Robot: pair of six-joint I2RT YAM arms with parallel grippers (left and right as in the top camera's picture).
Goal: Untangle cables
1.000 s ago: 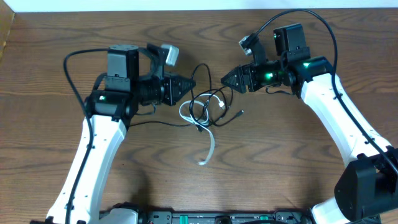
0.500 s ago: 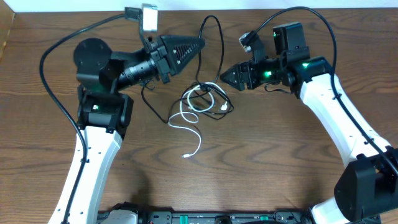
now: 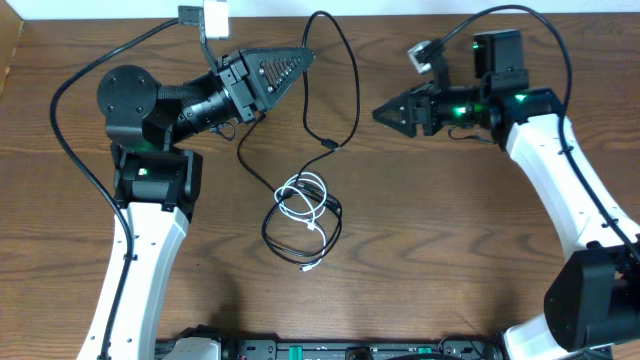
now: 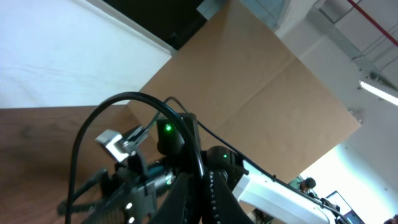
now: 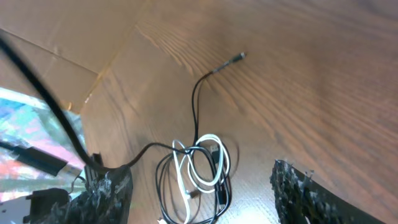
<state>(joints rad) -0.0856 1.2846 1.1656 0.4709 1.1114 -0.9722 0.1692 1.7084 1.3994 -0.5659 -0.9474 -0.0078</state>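
The cables lie as a small coil on the wooden table: the white cable is looped through the black cable, with a small white plug end toward the front. My left gripper is raised above the table and shut on a strand of the black cable, which arcs up from the jaws as a black loop. A black plug end hangs free. My right gripper is open and empty, right of the coil. Its wrist view shows the white loops and a black plug end.
The brown wooden table spreads around the coil. A cardboard wall stands beside the table. Thick black arm wires arc over each arm. The table's far edge runs close behind both grippers.
My left gripper rose from beside the coil with the black cable in it. The coil slid toward the front and loosened. My right gripper drew back slightly to the right.
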